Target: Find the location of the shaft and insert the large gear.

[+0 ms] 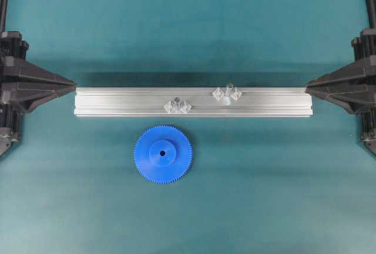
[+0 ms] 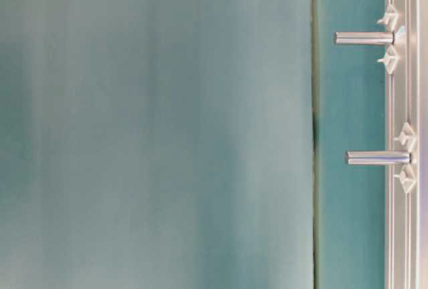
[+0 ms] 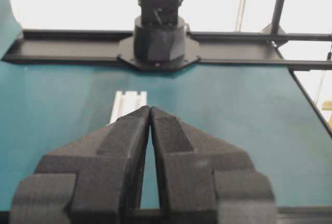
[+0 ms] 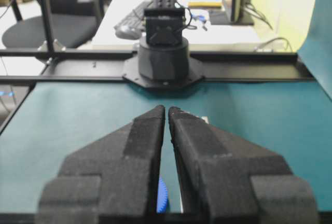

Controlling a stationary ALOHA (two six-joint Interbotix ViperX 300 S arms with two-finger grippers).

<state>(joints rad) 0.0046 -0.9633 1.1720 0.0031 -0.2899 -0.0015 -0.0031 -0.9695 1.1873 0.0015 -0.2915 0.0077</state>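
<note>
The large gear (image 1: pixel 163 154), a bright blue toothed disc with a raised hub, lies flat on the teal mat just in front of the aluminium rail (image 1: pixel 117 102). The shaft (image 1: pixel 228 92), a pale upright pin between two spread clear mounts, stands on the rail right of centre. My left gripper (image 1: pixel 73 82) is shut and empty at the rail's left end. At the rail's right end my right gripper (image 1: pixel 307 87) is also shut and empty. A sliver of the gear (image 4: pixel 162 195) shows between the fingers in the right wrist view. The left wrist view shows the rail end (image 3: pixel 128 105) behind the shut left gripper (image 3: pixel 150 109).
A second pin (image 1: pixel 176 103) with a dark top and close-set clear mounts stands on the rail left of centre, behind the gear. Black frame bars and the arm bases (image 3: pixel 158 37) (image 4: pixel 163 53) border the mat on both sides. The table-level view shows two pins (image 2: pixel 364 38) (image 2: pixel 378 158) sideways.
</note>
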